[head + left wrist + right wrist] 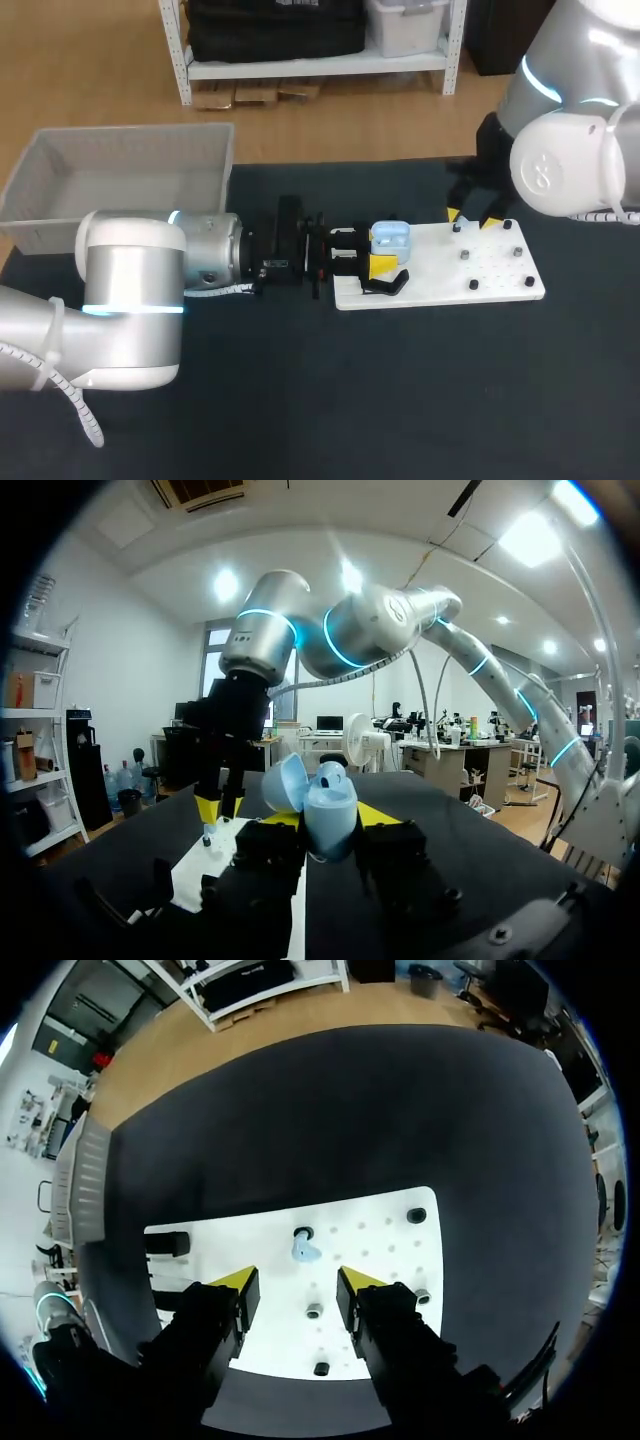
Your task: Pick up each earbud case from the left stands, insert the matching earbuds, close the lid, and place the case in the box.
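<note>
A light blue earbud case (390, 237) with its lid swung open is held upright over the left end of the white board (485, 288). My left gripper (385, 262) is shut on it; in the left wrist view the case (330, 810) sits between the yellow tips. My right gripper (472, 218) hangs open over the board's far edge. In the right wrist view its fingers (298, 1280) stand apart, and a small light blue earbud (306, 1251) lies on the board (385, 1225) just ahead of them, beside a black peg (303, 1232).
A grey bin (120, 170) stands at the table's back left. Several small dark pegs (465, 255) stick up from the white board. The black body of my left gripper sits between the bin and the board. Dark tabletop (400, 400) stretches in front.
</note>
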`<action>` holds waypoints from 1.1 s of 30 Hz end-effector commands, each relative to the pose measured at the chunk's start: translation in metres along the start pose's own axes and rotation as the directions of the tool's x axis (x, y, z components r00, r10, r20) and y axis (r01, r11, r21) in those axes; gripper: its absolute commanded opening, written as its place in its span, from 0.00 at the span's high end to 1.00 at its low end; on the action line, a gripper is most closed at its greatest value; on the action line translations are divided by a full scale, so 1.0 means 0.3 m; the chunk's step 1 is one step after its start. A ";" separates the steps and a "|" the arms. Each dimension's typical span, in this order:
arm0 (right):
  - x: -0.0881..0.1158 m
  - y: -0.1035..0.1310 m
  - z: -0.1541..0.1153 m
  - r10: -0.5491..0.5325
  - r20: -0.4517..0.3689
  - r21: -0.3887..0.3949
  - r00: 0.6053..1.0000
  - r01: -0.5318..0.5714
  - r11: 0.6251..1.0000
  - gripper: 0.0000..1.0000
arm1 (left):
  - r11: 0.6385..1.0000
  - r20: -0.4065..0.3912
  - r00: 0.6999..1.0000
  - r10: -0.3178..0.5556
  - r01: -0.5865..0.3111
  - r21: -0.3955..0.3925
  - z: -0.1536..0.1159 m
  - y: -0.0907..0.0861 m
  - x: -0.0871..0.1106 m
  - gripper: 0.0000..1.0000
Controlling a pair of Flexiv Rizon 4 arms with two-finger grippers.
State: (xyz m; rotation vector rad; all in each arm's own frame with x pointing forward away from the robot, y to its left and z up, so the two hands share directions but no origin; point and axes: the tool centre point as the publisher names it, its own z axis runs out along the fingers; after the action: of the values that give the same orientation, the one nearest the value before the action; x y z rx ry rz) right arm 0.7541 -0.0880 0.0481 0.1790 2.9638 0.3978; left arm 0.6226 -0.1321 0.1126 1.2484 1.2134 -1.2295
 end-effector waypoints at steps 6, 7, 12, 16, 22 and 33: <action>-0.020 0.004 0.031 0.005 -0.004 0.000 1.000 -0.005 1.000 0.53 | 1.000 0.004 1.000 0.003 -0.003 -0.004 0.000 -0.002 0.004 1.00; -0.023 0.003 0.033 0.005 -0.004 0.000 1.000 -0.005 1.000 0.53 | 1.000 0.004 1.000 0.003 -0.003 -0.004 0.000 -0.002 0.004 1.00; -0.036 0.004 0.040 0.011 -0.004 0.000 1.000 -0.011 1.000 0.58 | 1.000 0.004 1.000 0.003 -0.003 -0.004 0.000 -0.002 0.004 1.00; -0.041 0.003 0.047 0.015 -0.007 0.002 1.000 -0.015 1.000 0.56 | 1.000 0.004 1.000 0.003 -0.003 -0.004 0.000 -0.002 0.004 1.00; -0.046 0.001 0.058 0.021 -0.009 0.005 1.000 -0.021 1.000 0.58 | 1.000 0.004 1.000 0.003 -0.003 -0.004 0.000 -0.002 0.004 1.00; -0.054 -0.011 0.065 0.034 -0.011 0.015 0.999 -0.034 0.999 0.62 | 1.000 0.004 1.000 0.003 -0.003 -0.004 0.000 -0.002 0.004 1.00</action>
State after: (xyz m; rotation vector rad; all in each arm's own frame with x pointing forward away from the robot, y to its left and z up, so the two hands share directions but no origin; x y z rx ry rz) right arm 0.7721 -0.0878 0.0308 0.2278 2.9764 0.3858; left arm 0.6226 -0.1321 0.1126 1.2484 1.2134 -1.2295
